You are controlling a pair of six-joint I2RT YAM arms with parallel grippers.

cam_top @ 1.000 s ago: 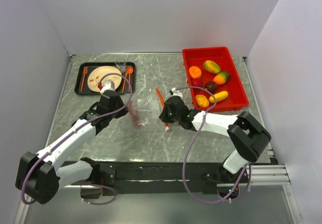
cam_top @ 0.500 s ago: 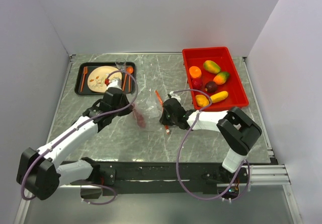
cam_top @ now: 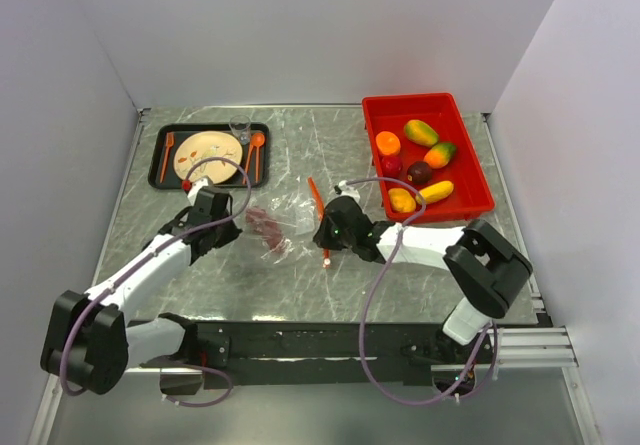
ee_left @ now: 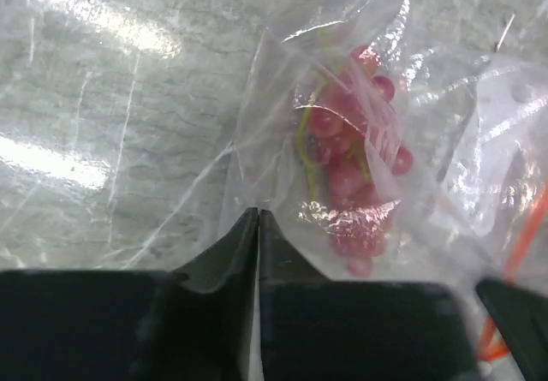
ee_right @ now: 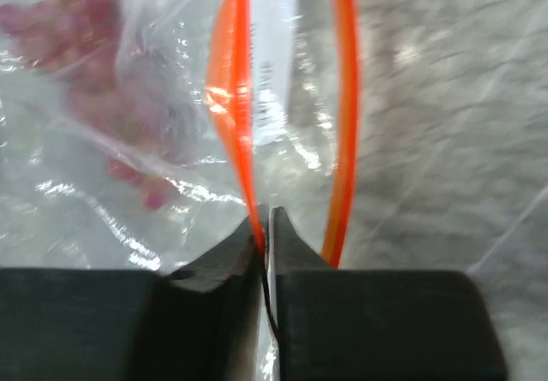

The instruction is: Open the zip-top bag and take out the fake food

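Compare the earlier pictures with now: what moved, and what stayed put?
The left fingers, shut but holding nothing, drew back leftward, and the grapes in the zip-top bag shifted left too. The right fingers stayed clamped on the zipper strip; the red bin kept its place.

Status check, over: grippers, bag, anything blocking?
Left gripper shut and empty, beside zip-top bag. Right gripper shut on orange zipper strip, mouth parted. Pink grapes inside bag. Nothing blocking.
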